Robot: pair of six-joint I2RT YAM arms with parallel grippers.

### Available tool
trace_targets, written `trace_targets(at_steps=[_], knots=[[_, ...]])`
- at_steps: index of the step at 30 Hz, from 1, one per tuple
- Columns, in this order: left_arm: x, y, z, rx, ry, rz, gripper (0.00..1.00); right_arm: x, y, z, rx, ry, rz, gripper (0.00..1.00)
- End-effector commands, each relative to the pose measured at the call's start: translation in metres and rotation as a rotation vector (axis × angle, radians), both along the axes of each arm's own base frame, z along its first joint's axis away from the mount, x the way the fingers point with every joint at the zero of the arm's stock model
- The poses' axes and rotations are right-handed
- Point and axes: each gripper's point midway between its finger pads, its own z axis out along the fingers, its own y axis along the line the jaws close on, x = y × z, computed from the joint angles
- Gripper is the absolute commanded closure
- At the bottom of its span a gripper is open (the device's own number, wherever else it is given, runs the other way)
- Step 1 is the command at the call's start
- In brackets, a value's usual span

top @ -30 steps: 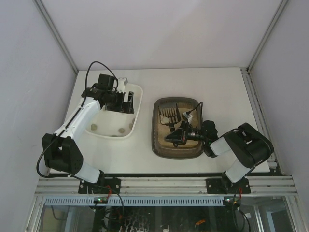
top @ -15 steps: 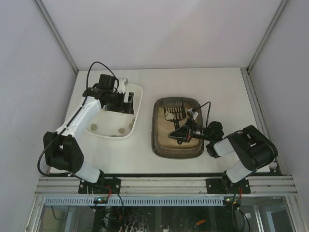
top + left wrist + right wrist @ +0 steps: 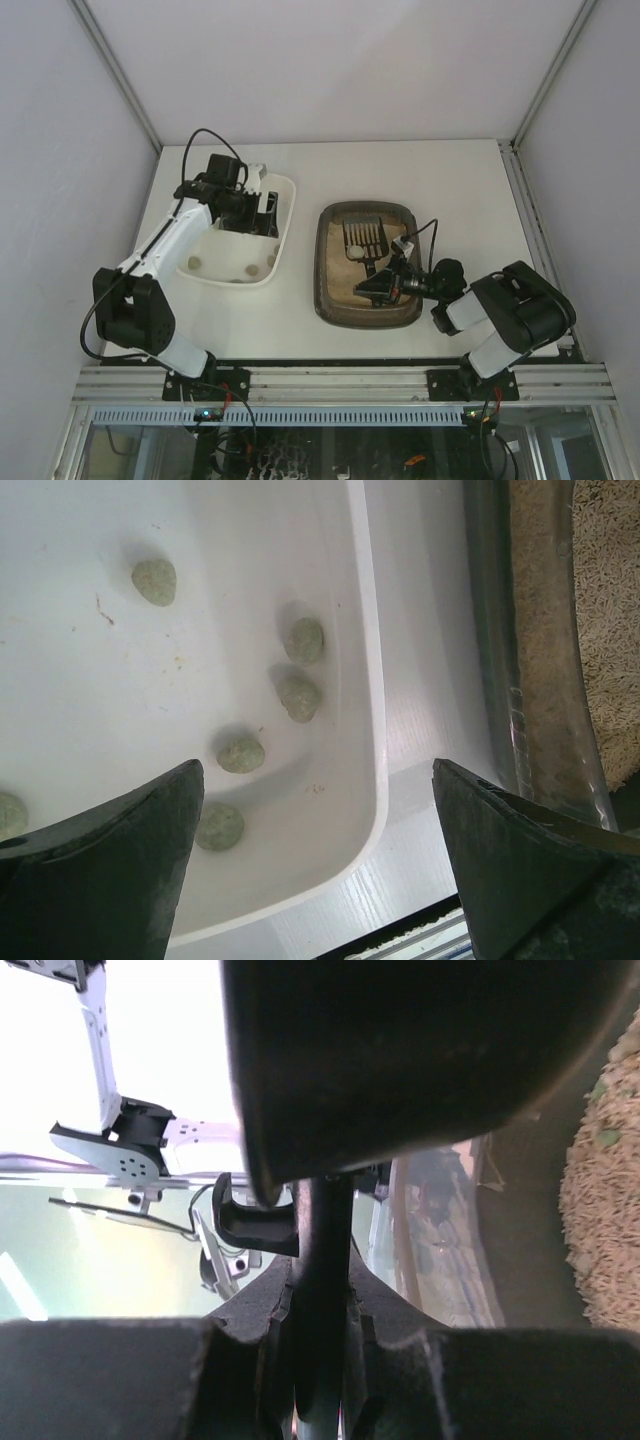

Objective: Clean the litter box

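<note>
The dark brown litter box with beige litter lies mid-table; its rim also shows in the left wrist view. A black slotted scoop is held above its far half, with a pale lump on it. My right gripper is above the box and shut on the scoop's handle; the scoop's dark body fills the top of the right wrist view, with litter at the right. My left gripper hangs open and empty over the white tray's right rim.
The white tray left of the litter box holds several grey-green clumps, some along its near side. A strip of bare table separates tray and box. White walls close in the back and sides.
My right gripper has moved slightly to the right, and the scoop has shifted right above the far half of the litter box. The left arm has barely moved.
</note>
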Motion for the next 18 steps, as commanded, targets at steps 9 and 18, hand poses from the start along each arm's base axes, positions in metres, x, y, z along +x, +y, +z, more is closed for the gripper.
trace_targets(at_steps=[9, 18], knots=[[-0.003, -0.005, -0.008, -0.011, 0.014, -0.044, 0.00, 0.016, -0.019, 0.019, 0.051, -0.044, -0.094, 1.00], [-0.003, -0.006, -0.008, -0.014, 0.015, -0.054, 0.00, 0.018, -0.009, 0.020, 0.054, -0.009, -0.075, 1.00]])
